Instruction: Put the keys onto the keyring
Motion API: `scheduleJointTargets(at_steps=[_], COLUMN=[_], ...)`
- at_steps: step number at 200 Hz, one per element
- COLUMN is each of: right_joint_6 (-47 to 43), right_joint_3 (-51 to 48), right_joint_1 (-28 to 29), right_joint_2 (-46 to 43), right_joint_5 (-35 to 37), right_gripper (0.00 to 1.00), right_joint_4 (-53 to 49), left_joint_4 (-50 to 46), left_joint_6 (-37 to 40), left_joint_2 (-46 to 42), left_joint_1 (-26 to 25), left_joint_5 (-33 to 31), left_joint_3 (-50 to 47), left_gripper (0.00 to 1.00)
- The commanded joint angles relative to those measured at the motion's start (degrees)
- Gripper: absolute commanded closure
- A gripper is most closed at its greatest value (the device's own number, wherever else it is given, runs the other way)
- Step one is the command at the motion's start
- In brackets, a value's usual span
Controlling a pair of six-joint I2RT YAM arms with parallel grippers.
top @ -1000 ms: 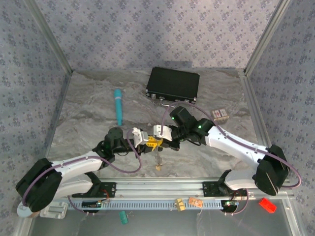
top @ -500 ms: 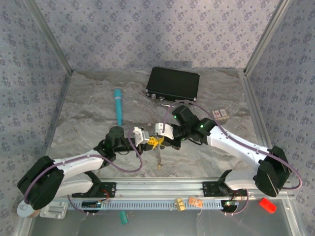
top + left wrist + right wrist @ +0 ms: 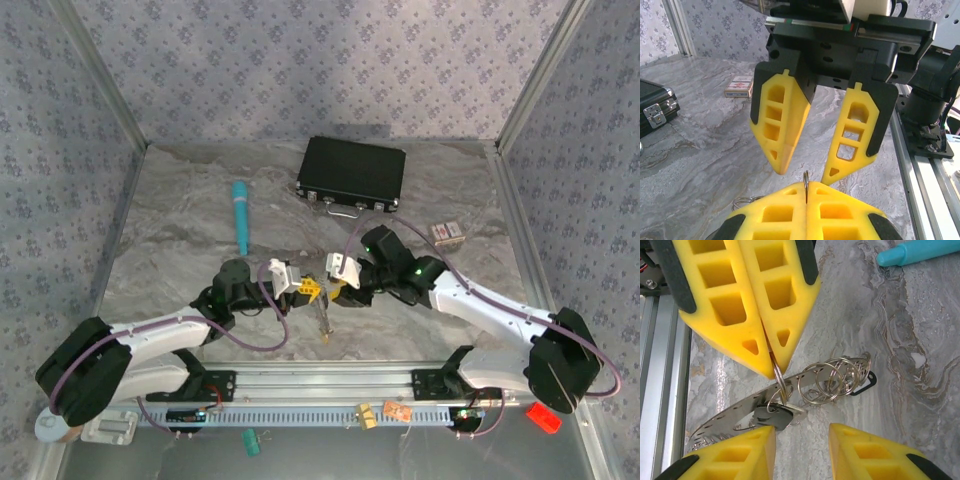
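Your left pincer (image 3: 773,365) pinches the thin silver wire keyring (image 3: 780,382). Your right pincer (image 3: 804,172) stands spread just beside it.

The keyring (image 3: 832,382) looks shiny metal, the table (image 3: 920,340) polished marble.

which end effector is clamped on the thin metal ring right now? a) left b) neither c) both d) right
A: the left end effector has its yellow fingers shut together on the metal ring, while the right end effector stands with its jaws apart and nothing between them.
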Motion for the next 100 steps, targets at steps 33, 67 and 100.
scheduleJointTargets(at_steps=[33, 67, 100], right_joint_6=[2.6, 3.7, 4.8], right_joint_3=[-1.2, -3.4, -5.2], right_joint_1=[1.4, 1.4, 1.0], right_joint_2=[1.2, 1.6, 2.3], right_joint_5=[-0.3, -0.6, -5.1], right_gripper=[0.65, 0.62, 0.61], right_joint_4=[4.3, 8.5, 11.8], left_joint_4=[5.1, 5.6, 6.0], left_joint_6=[-0.9, -1.2, -1.2], left_joint_2=[-0.7, -1.4, -2.0], left_joint_1=[-0.1, -0.1, -0.1], left_joint_5=[-0.1, 0.0, -0.1], left_joint_3=[-0.5, -1.1, -1.5], left_gripper=[1.00, 1.00, 1.00])
